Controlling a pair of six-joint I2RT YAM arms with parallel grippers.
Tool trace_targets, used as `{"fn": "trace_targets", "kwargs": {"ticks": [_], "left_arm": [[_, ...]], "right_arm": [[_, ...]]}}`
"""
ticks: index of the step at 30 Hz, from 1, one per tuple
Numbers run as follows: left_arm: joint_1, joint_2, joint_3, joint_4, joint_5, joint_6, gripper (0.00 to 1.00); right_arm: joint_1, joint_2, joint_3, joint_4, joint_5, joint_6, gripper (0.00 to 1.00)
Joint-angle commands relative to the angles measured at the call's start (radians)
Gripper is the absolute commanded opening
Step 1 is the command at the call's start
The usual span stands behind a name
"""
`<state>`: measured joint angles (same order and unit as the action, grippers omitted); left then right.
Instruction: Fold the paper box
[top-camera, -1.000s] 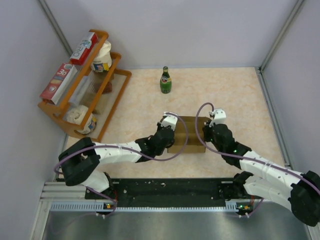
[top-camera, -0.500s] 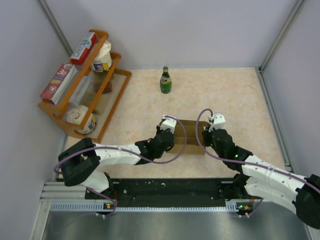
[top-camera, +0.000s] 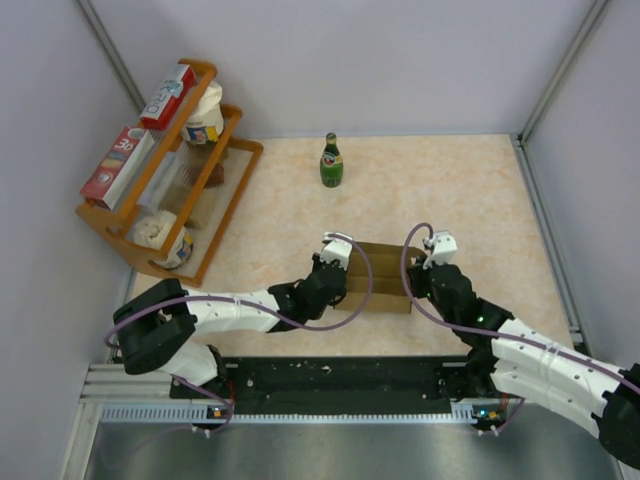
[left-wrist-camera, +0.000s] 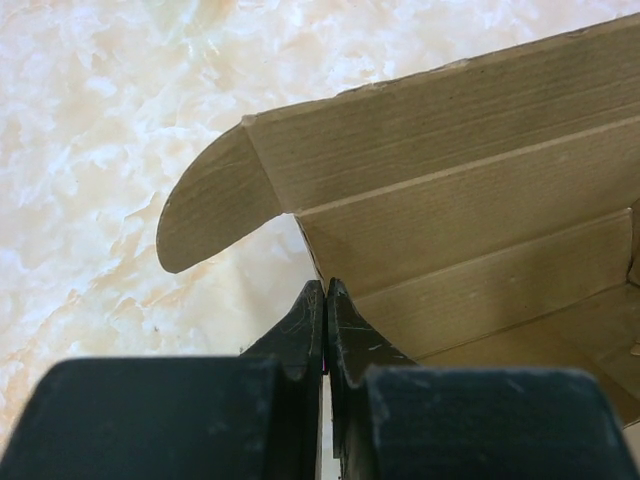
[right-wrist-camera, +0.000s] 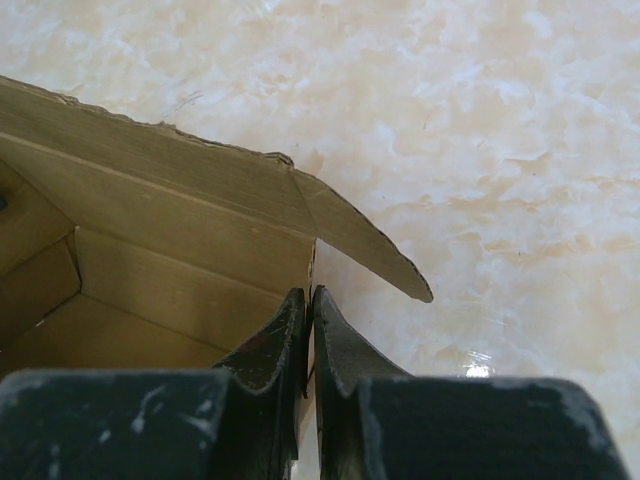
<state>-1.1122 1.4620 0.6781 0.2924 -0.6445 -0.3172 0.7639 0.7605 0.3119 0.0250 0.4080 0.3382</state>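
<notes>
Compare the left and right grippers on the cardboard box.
The left gripper pinches the paper box's left end wall, the right gripper its right end wall. The flap beside the left gripper shows a broad rounded face; the one beside the right gripper looks narrow, nearly edge-on. Both have fingers shut on the cardboard edge.

L gripper (left-wrist-camera: 326, 290) closed w/ tips at wall edge of open plain brown cardboard box (left-wrist-camera: 450, 200); rounded flap (left-wrist-camera: 210, 215) juts out over pale marbled tabletop (left-wrist-camera: 100, 150).
</notes>
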Motion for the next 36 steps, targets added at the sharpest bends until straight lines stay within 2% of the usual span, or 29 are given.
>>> {"fn": "trace_targets", "kwargs": {"ticks": [1,12,22,23,24,26,36], "left_arm": [[-0.038,-0.020,-0.002,0.110,0.103,-0.025,0.02],[-0.046,-0.031,0.001,0.106,0.103,-0.026,0.22],[-0.052,-0.104,-0.031,0.113,0.132,-0.063,0.34],[-0.052,-0.114,-0.035,0.114,0.135,-0.066,0.36],[-0.052,-0.123,-0.037,0.114,0.141,-0.069,0.43],[-0.052,-0.138,-0.043,0.116,0.147,-0.072,0.47],[-0.054,-0.198,-0.078,0.111,0.213,-0.108,0.52]], "right_arm": [[0.035,-0.029,0.007,0.084,-0.084,0.036,0.04],[0.035,-0.029,0.001,0.098,-0.078,0.033,0.00],[0.046,-0.055,-0.017,0.096,-0.044,0.030,0.00],[0.046,-0.059,-0.017,0.096,-0.043,0.031,0.00],[0.048,-0.062,-0.020,0.098,-0.040,0.033,0.00],[0.048,-0.066,-0.023,0.098,-0.038,0.030,0.00],[0.054,-0.072,-0.046,0.108,-0.020,0.039,0.00]]}}
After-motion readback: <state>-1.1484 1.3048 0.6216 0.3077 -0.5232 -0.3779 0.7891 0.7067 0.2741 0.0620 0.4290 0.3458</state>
